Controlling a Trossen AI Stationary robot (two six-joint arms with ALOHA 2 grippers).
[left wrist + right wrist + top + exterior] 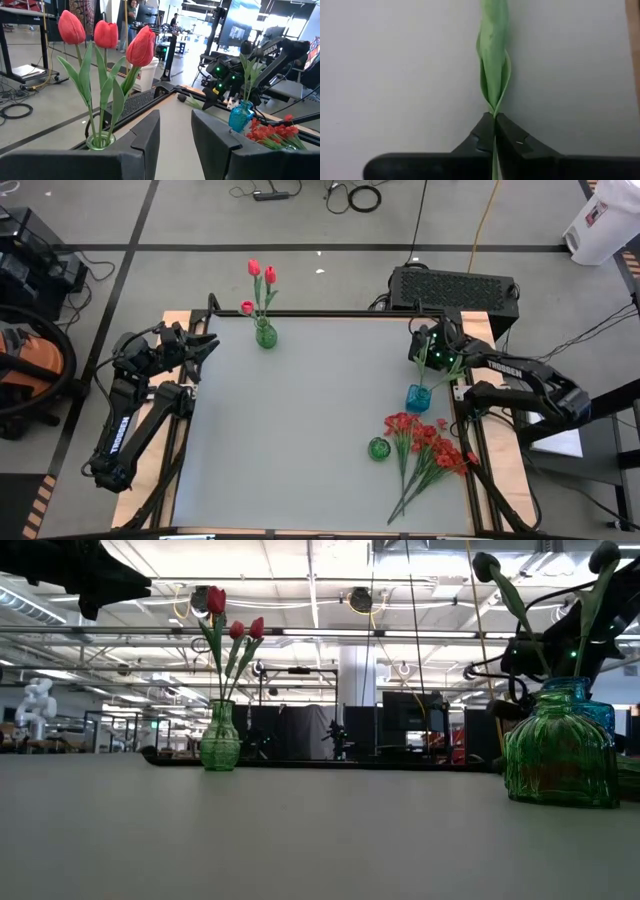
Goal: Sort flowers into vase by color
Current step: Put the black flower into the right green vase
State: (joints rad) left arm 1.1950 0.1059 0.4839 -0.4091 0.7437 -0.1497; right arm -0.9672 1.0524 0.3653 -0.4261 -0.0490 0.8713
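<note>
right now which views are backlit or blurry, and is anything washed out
Low view: bright ceiling lights behind leave the green vase and the right arm dim. Right wrist view: the green stem in the shut right pincer is soft, up close. Left wrist view: red tulips crisp, windows behind blown out.

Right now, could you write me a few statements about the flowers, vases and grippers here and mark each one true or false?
1. Three red tulips stand in the green vase at the table's far edge. True.
2. The right gripper is open and holds nothing. False: it is shut on a green stem.
3. The bunch of red blossoms stands in the blue vase. False: it lies flat on the table, near the right edge.
4. The left gripper is open, beside the red tulips. True.
5. A second green vase sits beside the red blossoms. True.
</note>
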